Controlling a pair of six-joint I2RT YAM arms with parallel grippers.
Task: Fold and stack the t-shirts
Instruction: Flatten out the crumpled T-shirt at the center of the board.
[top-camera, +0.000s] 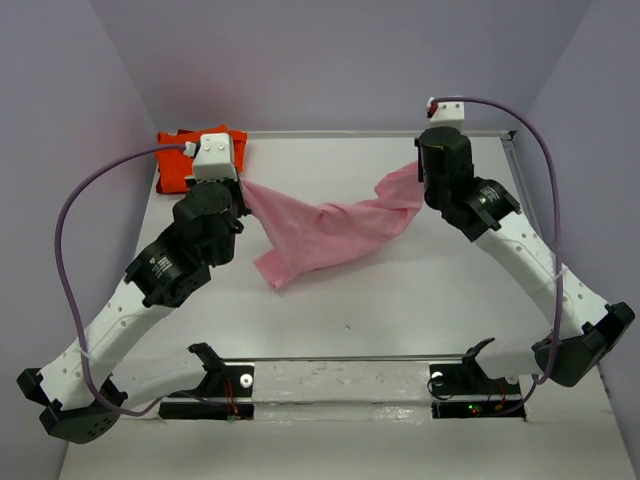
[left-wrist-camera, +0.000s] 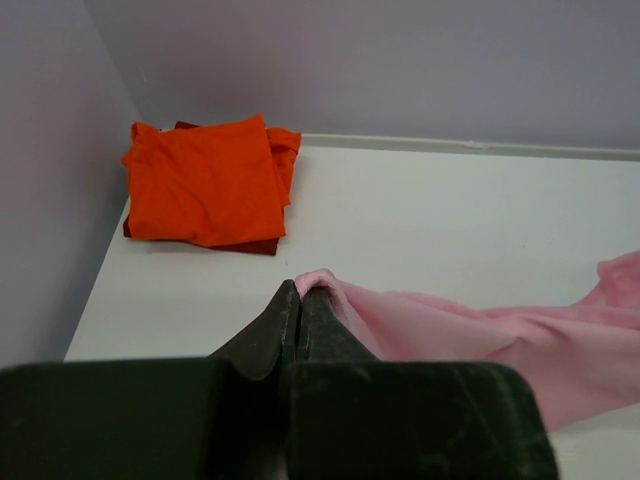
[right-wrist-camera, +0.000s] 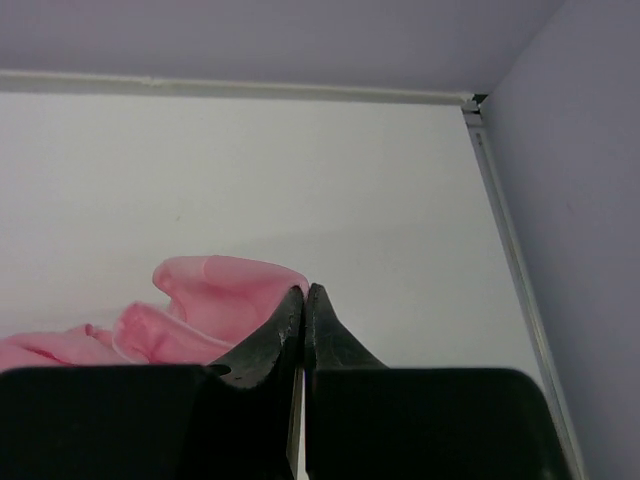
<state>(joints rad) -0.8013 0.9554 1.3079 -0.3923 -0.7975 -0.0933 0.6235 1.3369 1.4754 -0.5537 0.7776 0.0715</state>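
The light pink t-shirt (top-camera: 325, 230) hangs stretched between my two grippers above the table's middle, sagging toward the front. My left gripper (top-camera: 240, 185) is shut on its left corner; the cloth (left-wrist-camera: 470, 335) trails off to the right of the closed fingers (left-wrist-camera: 298, 300). My right gripper (top-camera: 420, 172) is shut on its right corner; the pink cloth (right-wrist-camera: 215, 295) bunches to the left of the closed fingers (right-wrist-camera: 303, 305). The bright orange-red t-shirt (top-camera: 185, 160) lies folded in the far left corner, also in the left wrist view (left-wrist-camera: 205, 180).
Purple walls close the table (top-camera: 400, 300) at the back and on both sides. A metal rail (right-wrist-camera: 510, 250) runs along the right edge. The arm bases and a strip (top-camera: 340, 380) sit along the near edge.
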